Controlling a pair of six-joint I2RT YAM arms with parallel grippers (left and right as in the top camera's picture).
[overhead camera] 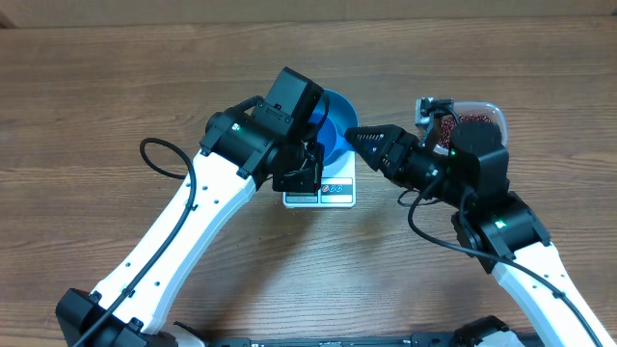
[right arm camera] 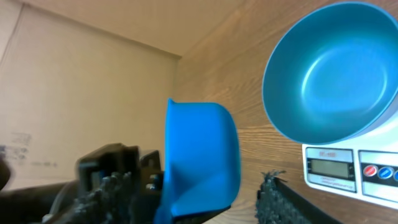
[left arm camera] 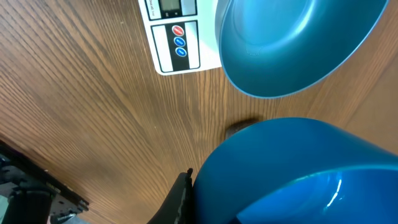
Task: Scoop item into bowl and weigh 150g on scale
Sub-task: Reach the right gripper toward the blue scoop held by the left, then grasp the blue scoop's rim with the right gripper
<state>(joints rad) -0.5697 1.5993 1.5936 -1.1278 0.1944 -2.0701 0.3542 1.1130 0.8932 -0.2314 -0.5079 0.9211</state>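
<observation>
The beans [overhead camera: 461,123] are located in a clear tub [overhead camera: 489,109] on the tabletop [overhead camera: 116,96], well apart from the scale [left arm camera: 177,46] and on the right arm's side. None are seen in the bowl [right arm camera: 329,74], whose interior is bare in both wrist views. The bowl appears to be seated on the scale, with the display panel left uncovered.

A bright blue scoop [right arm camera: 202,155] is noted in the air beside the bowl. The left end effector [overhead camera: 304,169] is fully closed and is judged to be carrying the scoop, which fills the foreground of its own camera. The contact itself is not shown. The right end effector [overhead camera: 359,135] is seen with its jaws apart on either side of the scoop. A gap is visible at one finger [right arm camera: 277,199], so no grip is recorded.

The beans are judged to be small, hard, smooth and loose, so they are likely to roll and scatter if tipped quickly. They cannot be gripped directly and are best taken up with the scoop.

The scoop is judged to be light, rigid and slippery. It is best held at its handle and kept level. The handle is not clearly visible.

The bowl is judged to be light and easily shifted by a nudge.
</observation>
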